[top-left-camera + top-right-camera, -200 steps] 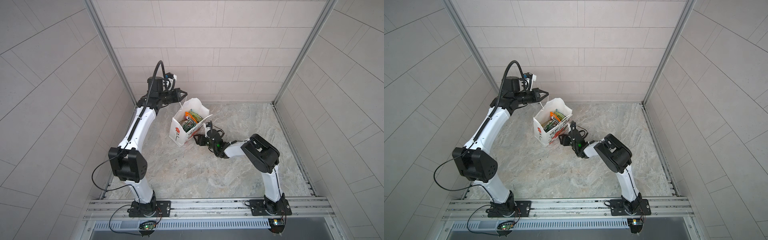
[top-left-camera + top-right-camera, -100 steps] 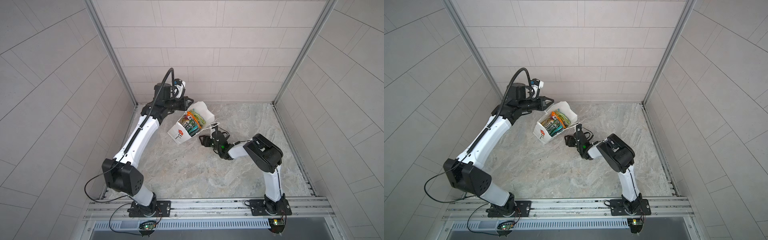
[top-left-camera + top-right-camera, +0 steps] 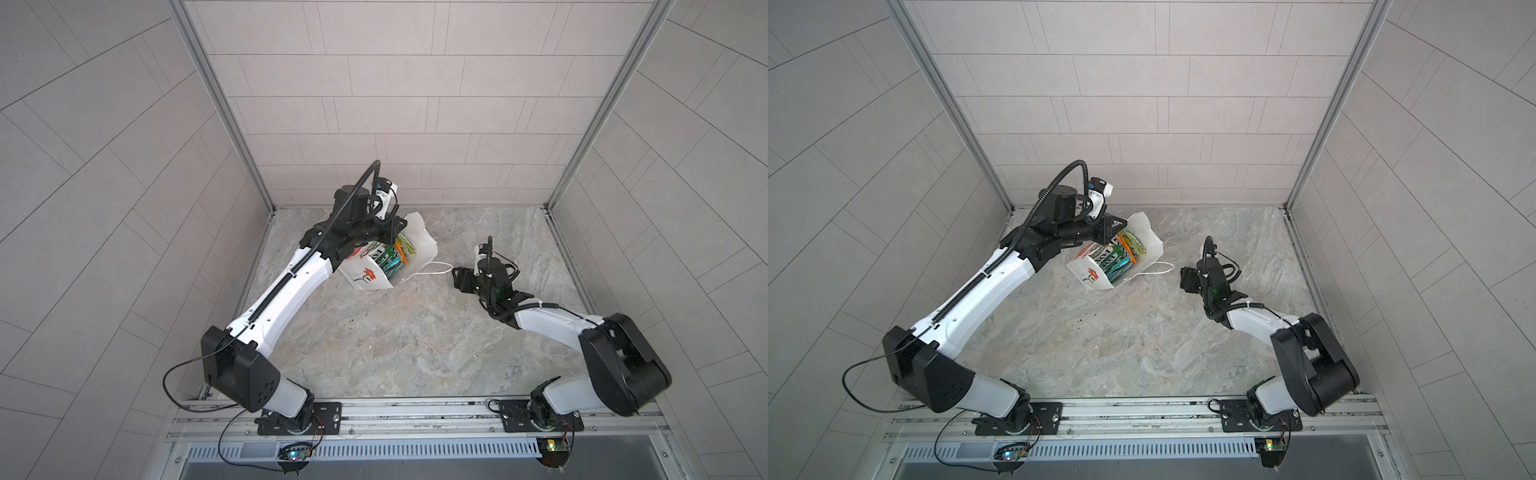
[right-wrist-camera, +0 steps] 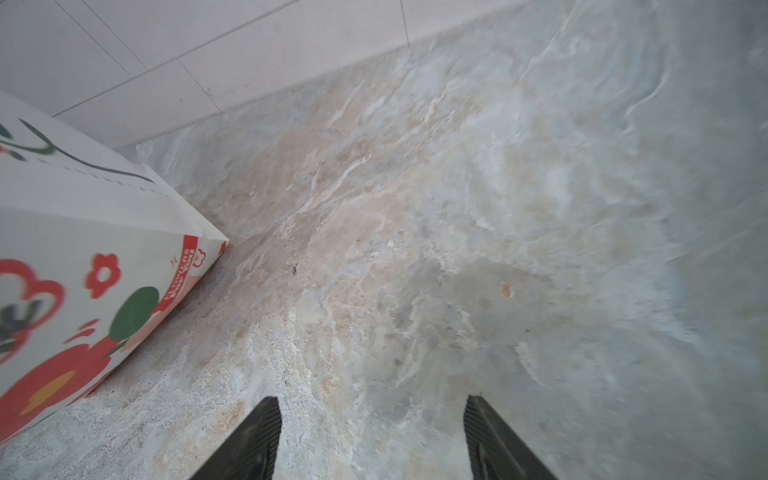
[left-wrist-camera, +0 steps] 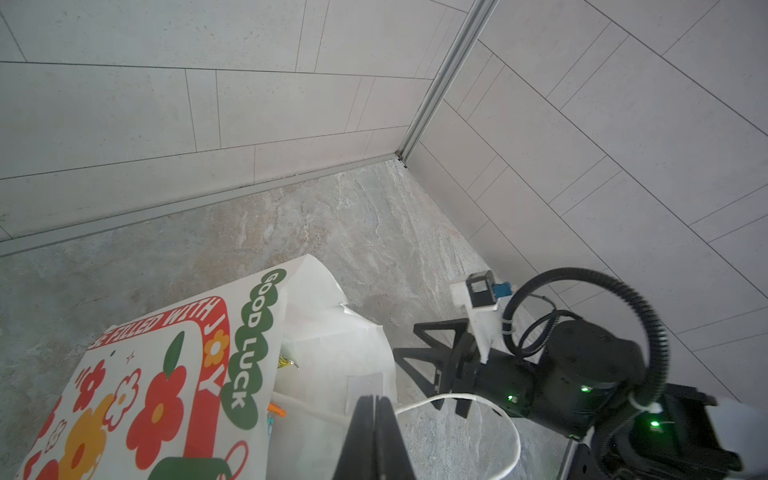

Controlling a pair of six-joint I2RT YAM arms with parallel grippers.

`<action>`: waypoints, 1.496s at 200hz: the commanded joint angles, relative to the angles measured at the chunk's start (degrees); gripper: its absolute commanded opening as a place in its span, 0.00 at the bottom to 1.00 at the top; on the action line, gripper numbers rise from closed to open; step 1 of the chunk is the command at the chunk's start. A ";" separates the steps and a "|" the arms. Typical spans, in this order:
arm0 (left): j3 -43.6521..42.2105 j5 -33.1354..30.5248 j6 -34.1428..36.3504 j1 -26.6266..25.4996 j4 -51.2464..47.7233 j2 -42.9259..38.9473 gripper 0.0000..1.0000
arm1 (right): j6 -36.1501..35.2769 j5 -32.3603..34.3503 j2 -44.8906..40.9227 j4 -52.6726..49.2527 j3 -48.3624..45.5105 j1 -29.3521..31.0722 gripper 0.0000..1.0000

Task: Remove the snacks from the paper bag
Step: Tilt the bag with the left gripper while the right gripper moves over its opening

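item: paper bag (image 3: 370, 276) (image 3: 1092, 272), white, red flower on its front panel, printed "good luck" on the side seen from the left wrist (image 5: 166, 374); located on the far left part of the table (image 3: 395, 340), near the far edge; condition: tilted, mouth turned up and toward the right edge, lower corner on the table. contents: snacks (image 3: 392, 257) (image 3: 1117, 255), glossy pouches packed on edge inside the mouth, green, teal and orange showing, "fox" lettering legible on one; all inside the bag, number not countable. fitting: white cord handle (image 3: 432, 268) (image 5: 457, 399), hanging out of the mouth and looping across the table toward the right edge. left tool (image 5: 374, 409), clenched tight at the bag's upper far rim, fingers pressed flat together; whether they pinch paper or cord cannot be told. right tool (image 4: 374, 403) (image 3: 459, 278), released, fingers set well apart with nothing but bare table between them; low over the table, right of the bag, just beside the end of the cord loop, contact not discernible.
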 commanded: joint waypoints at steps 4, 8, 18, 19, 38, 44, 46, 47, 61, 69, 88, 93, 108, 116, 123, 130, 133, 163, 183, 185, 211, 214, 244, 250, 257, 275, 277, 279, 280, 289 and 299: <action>-0.68 0.31 1.68 -2.89 -0.51 -2.15 0.00 | -7.00 2.40 -9.61 -14.34 1.83 -0.11 0.72; -0.72 0.45 1.71 -3.15 -0.54 -2.32 0.00 | -7.42 2.01 -10.85 -15.30 2.13 -0.13 0.72; -1.00 0.29 1.29 -3.57 -0.64 -2.76 0.00 | -8.23 0.43 -13.94 -17.27 2.93 -0.14 0.72; -1.06 0.13 1.22 -3.56 -0.63 -2.76 0.00 | -8.35 0.20 -14.24 -17.35 3.02 -0.14 0.72; -1.34 0.34 1.50 -4.21 -1.48 -3.03 0.00 | -9.82 -6.41 -17.62 -19.48 4.90 -0.09 0.72; -1.25 0.33 1.94 -4.46 -2.16 -3.03 0.00 | -10.06 -8.96 -18.04 -19.97 5.65 -0.05 0.72; -1.22 0.22 2.07 -4.49 -2.42 -3.03 0.00 | -10.22 -9.80 -18.10 -20.11 5.92 0.00 0.72; -1.21 0.19 2.14 -4.54 -2.53 -3.03 0.00 | -10.22 -10.27 -18.12 -20.22 6.05 0.02 0.72; -1.20 -0.46 3.03 -4.79 -3.65 -3.11 0.00 | -10.61 -15.39 -17.82 -20.95 8.02 0.49 0.70; -1.21 -0.71 3.23 -4.81 -3.92 -3.19 0.00 | -10.90 -17.84 -17.34 -21.43 9.12 1.18 0.69; -1.59 -1.05 3.68 -4.79 -3.75 -3.70 0.00 | -11.93 -19.89 -15.92 -21.47 10.71 4.08 0.67; -1.77 -1.78 3.18 -4.79 -3.58 -3.75 0.00 | -12.38 -19.85 -15.51 -21.54 11.01 4.98 0.66; -2.40 -1.16 2.97 -4.78 -2.66 -3.94 0.00 | -13.76 -19.63 -14.24 -21.81 11.82 7.65 0.65; -2.69 -0.81 2.45 -4.77 -1.92 -4.15 0.00 | -14.22 -19.59 -13.55 -21.39 11.89 8.89 0.65; -2.87 -1.12 1.75 -4.77 -1.62 -4.18 0.00 | -14.66 -19.71 -12.96 -20.84 11.67 9.88 0.64; -2.86 -1.61 1.51 -4.81 -1.51 -4.37 0.00 | -15.04 -19.42 -12.32 -20.54 11.51 10.83 0.62; -2.87 -1.76 1.57 -4.77 -1.44 -4.43 0.00 | -15.07 -19.12 -12.00 -20.55 11.53 11.21 0.61; -3.75 -3.86 1.72 -4.81 -0.66 -5.79 0.00 | -16.09 -17.94 -8.80 -19.52 10.77 13.79 0.52; -5.15 -5.60 0.89 -4.75 1.37 -7.07 0.00 | -17.27 -16.79 -6.88 -18.51 10.10 15.65 0.47; -5.33 -5.68 0.82 -4.74 1.56 -7.25 0.00 | -17.36 -16.68 -6.67 -18.42 10.04 15.85 0.47; -7.79 -7.49 -0.25 -4.68 4.99 -9.14 0.00 | -17.84 -13.09 -4.06 -17.12 9.40 17.82 0.44; -7.96 -7.60 -0.38 -4.68 5.26 -9.33 0.00 | -17.93 -12.68 -3.74 -16.93 9.35 18.07 0.44; -8.51 -7.66 -0.52 -4.70 6.30 -9.99 0.00 | -18.74 -9.01 -0.36 -14.94 10.00 20.45 0.40; -8.71 -7.50 -0.52 -4.68 6.40 -10.00 0.00 | -18.74 -8.49 0.48 -14.88 10.51 20.59 0.40; -8.76 -7.49 -0.57 -4.68 6.48 -10.07 0.00 | -18.72 -7.79 1.57 -15.05 11.25 20.77 0.39; -8.94 -6.94 -0.54 -4.68 6.88 -10.26 0.00 | -18.47 -5.80 4.41 -15.14 12.98 20.87 0.35; -8.94 -6.91 -0.59 -4.68 6.92 -10.31 0.00 | -18.48 -5.56 4.76 -15.10 13.13 20.89 0.35; -8.98 -6.96 -0.60 -4.68 6.93 -10.26 0.00 | -18.37 -5.32 5.05 -15.13 13.35 20.88 0.35; -9.01 -6.96 -0.61 -4.68 6.93 -10.25 0.00 | -18.38 -5.18 5.23 -15.09 13.46 20.92 0.35; -8.96 -6.89 -0.53 -4.71 7.01 -10.40 0.00 | -18.37 -4.58 6.60 -14.69 14.12 20.88 0.35; -9.05 -6.71 -0.48 -4.61 7.00 -10.44 0.00 | -18.39 -3.99 8.07 -14.52 15.10 20.92 0.34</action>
